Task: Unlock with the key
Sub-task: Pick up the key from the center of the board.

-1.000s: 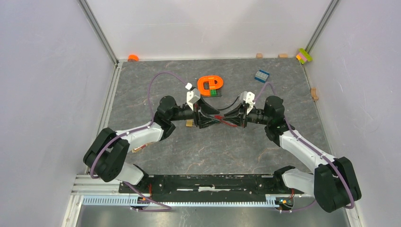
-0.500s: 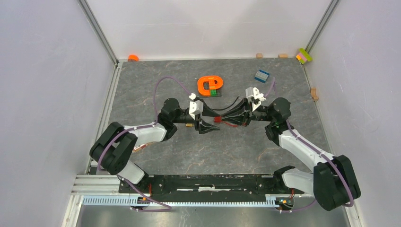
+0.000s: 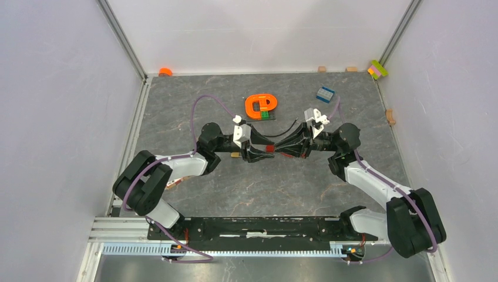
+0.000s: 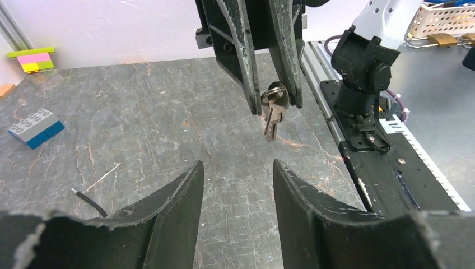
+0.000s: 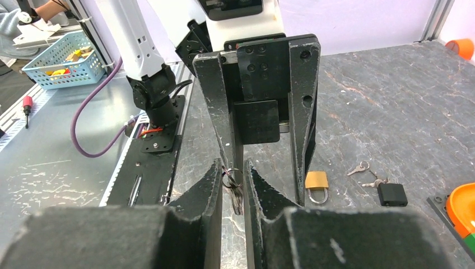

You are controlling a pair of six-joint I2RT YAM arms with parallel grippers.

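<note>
Key bunch hangs pinched in my right tool, near the brass padlock; left tool spread, empty; unlocking not yet begun.

brass padlock half hidden under L arm (top view), orange block cut off at rt edge

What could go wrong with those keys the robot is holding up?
The keys hang by their ring from the right fingers, so they might swing or slip when the open left fingers grab them. The brass padlock lies unheld on the table, so it may slide when a key pushes in.
</note>
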